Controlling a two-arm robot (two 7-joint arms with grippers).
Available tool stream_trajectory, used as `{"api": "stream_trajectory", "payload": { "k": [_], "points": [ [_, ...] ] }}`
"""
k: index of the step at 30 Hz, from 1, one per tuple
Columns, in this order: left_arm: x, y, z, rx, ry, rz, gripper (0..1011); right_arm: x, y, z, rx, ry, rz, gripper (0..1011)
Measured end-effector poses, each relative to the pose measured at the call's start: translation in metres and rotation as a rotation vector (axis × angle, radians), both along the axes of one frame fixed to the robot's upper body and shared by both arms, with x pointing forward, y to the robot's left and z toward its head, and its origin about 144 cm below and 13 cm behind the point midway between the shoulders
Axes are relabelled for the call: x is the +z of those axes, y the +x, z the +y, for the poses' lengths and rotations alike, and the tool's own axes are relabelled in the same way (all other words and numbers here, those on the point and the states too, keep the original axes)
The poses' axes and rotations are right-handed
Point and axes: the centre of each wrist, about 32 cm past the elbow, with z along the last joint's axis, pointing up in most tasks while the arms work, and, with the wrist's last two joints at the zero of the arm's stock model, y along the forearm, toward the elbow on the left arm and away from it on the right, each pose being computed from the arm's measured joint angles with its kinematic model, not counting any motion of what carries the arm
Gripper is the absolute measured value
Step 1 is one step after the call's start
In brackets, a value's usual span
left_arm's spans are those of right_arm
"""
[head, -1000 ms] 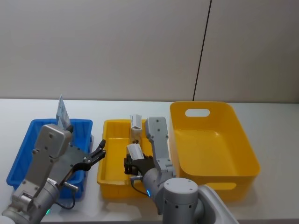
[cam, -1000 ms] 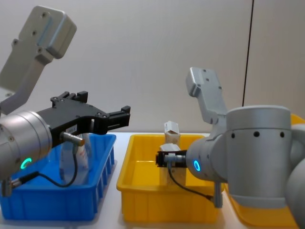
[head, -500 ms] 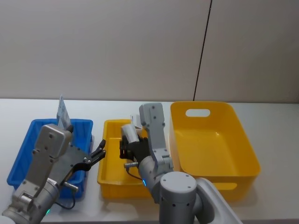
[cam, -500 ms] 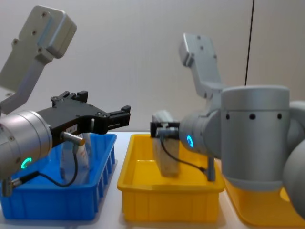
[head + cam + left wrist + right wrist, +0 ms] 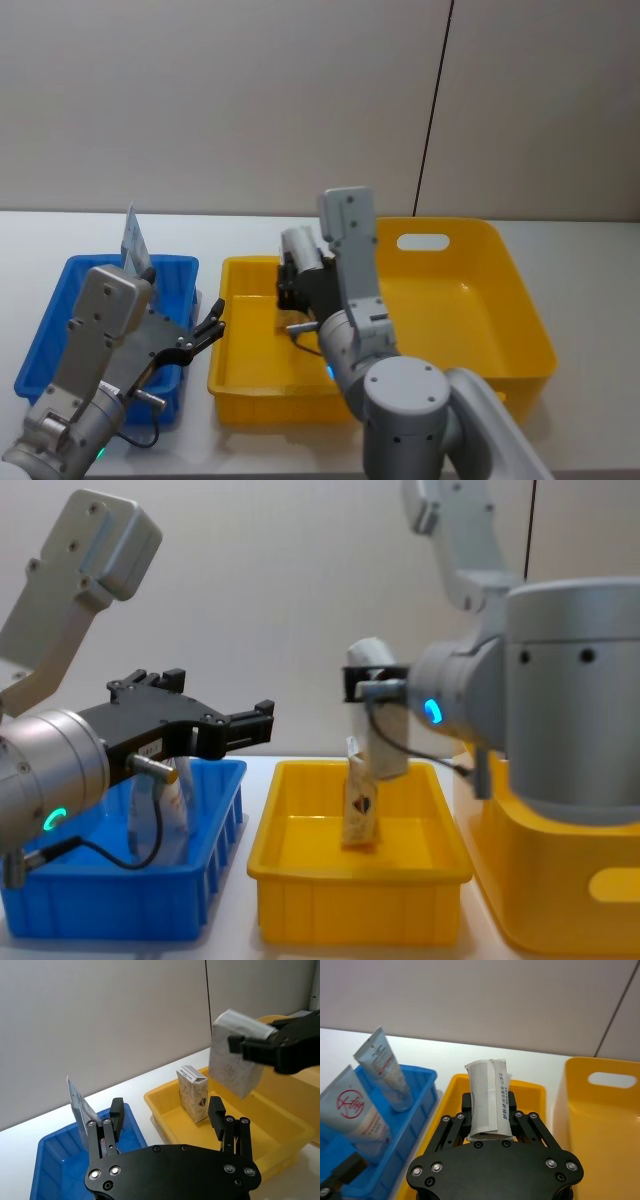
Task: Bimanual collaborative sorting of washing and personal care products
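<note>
White-and-tan paper carton (image 5: 487, 1095) hangs clamped in the right gripper (image 5: 375, 685) above the small yellow plastic bin (image 5: 300, 865). Left gripper (image 5: 166, 1114) hovers, spread wide, by the blue plastic bin (image 5: 110, 920).

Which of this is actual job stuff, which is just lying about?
Job: carton held by right gripper; second carton standing in small yellow bin; tube and pouch in blue bin.
Just containers: those two bins, large yellow bin. Left gripper hovers open near blue bin.

Black right claw (image 5: 489, 1108) grips white carton (image 5: 486, 1091), blue lettering. Below claw, speckled tan carton (image 5: 360, 802). Pale-blue pouch (image 5: 356, 1116), red logo. Blue bin (image 5: 45, 340); yellow tray (image 5: 245, 345).
</note>
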Motion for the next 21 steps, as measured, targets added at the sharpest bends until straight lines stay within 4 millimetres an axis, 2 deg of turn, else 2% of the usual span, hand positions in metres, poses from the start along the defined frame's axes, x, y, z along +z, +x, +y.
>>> {"api": "stream_trajectory", "payload": {
  "k": [10, 21],
  "points": [
    [0.000, 0.000, 0.000, 0.000, 0.000, 0.000, 1001, 0.013, -0.007, -0.026, -0.078, -0.051, -0.039, 322],
    [0.000, 0.000, 0.000, 0.000, 0.000, 0.000, 1002, 0.018, -0.010, -0.071, -0.177, -0.111, -0.076, 322]
  ]
}}
